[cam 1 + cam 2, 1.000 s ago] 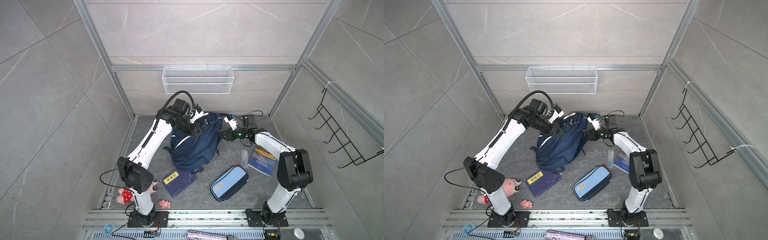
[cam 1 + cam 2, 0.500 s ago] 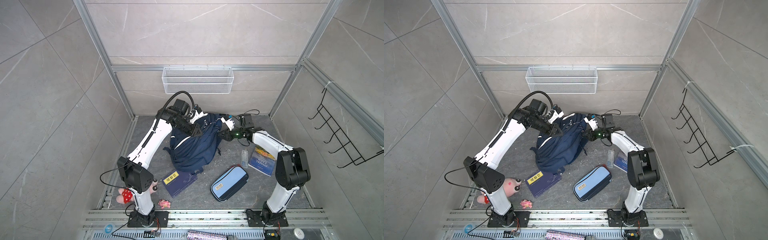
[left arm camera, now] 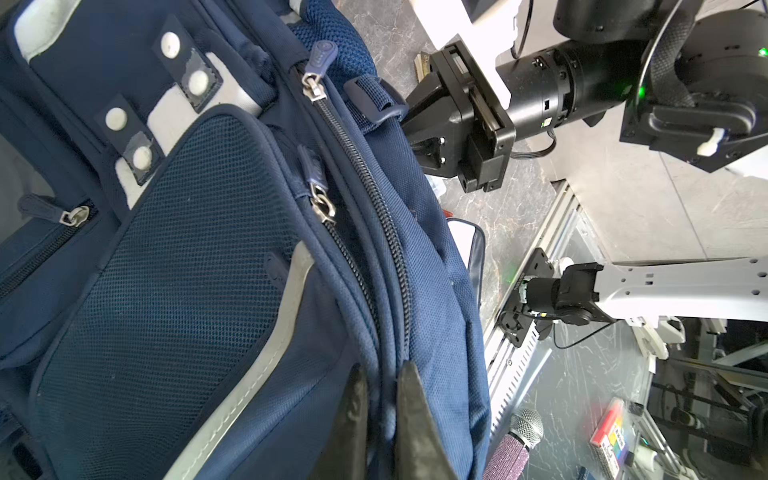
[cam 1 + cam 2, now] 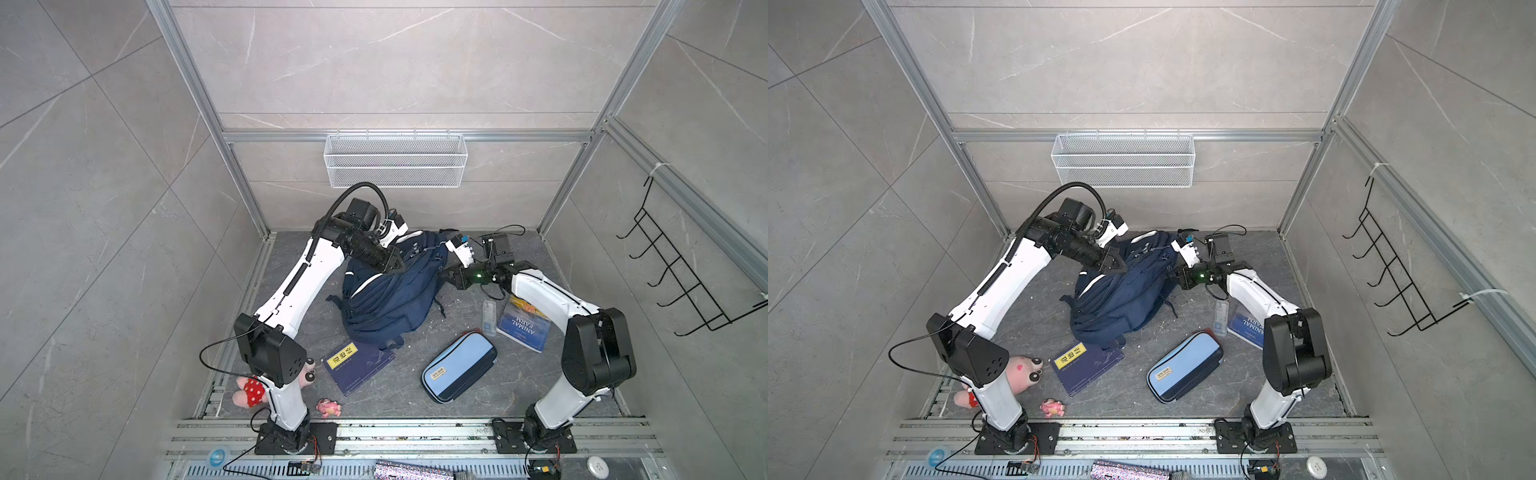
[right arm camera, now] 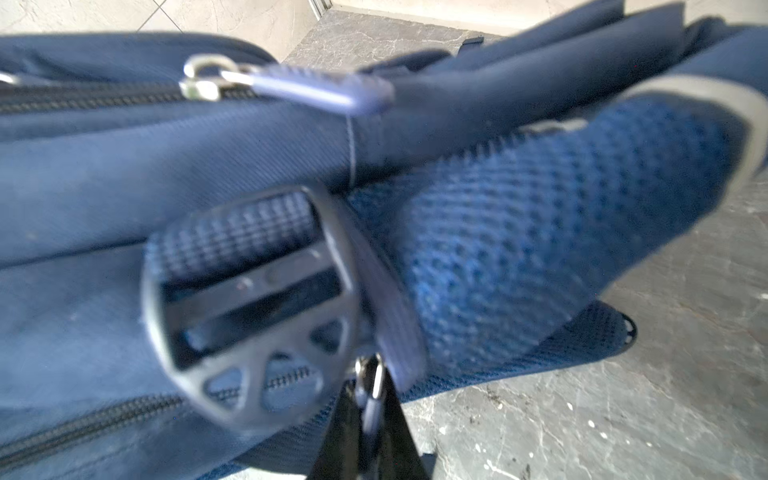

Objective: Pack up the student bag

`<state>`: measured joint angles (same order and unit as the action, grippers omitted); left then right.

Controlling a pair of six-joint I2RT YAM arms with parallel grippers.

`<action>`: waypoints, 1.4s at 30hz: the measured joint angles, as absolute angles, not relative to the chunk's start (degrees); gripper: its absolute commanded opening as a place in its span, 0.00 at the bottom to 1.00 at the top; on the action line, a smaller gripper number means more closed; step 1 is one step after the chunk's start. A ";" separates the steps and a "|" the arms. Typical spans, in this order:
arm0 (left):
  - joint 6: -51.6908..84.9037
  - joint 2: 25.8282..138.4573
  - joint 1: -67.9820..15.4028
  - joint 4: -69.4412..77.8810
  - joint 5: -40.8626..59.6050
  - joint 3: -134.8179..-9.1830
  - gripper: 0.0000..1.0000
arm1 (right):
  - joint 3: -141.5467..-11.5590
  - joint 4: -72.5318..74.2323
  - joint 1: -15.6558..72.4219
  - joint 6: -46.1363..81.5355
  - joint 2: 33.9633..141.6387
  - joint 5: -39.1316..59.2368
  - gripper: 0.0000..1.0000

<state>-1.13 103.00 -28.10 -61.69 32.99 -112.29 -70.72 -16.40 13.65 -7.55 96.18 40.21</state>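
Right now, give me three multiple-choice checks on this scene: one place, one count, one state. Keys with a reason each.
1. Where is the pencil case?
A) inside the student bag
B) on top of the bag
C) on the grey surface, nearer the arm bases than the bag

2. How many books lie outside the bag?
A) two
B) none
C) four

3. The right hand is:
A) wide open
B) shut on a zip pull of the bag
C) holding a book

Keys:
1 C: both top views show it lying flat in front of the bag.
2 A: only the navy book with a yellow label and the Animal Farm book.
3 B: the right wrist view shows the metal pull pinched between its fingers.
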 measured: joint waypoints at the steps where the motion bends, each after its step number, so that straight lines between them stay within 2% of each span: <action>1: -0.89 102.98 -28.08 -61.28 33.12 -111.85 0.00 | -70.43 -16.69 13.87 -7.55 95.83 40.01 0.00; 22: 12.49 102.56 -27.31 -50.89 24.16 -105.71 0.00 | -67.64 -25.91 24.23 -11.18 87.15 35.73 0.00; 28: 12.64 102.54 -27.22 -48.12 26.44 -104.42 0.00 | -66.63 -24.71 24.10 -8.56 86.13 33.39 0.11; 33: 11.86 102.50 -26.55 -44.40 31.14 -102.35 0.00 | -66.63 -24.25 22.72 -5.39 86.15 34.30 0.27; 42: 7.51 102.50 -25.34 -44.82 37.23 -102.08 0.00 | -66.63 -24.01 20.99 -4.03 86.26 36.36 0.28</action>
<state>7.51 102.50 -25.34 -44.82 37.23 -102.08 -66.63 -24.01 20.99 -4.03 86.26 36.36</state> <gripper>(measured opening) 0.098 0.260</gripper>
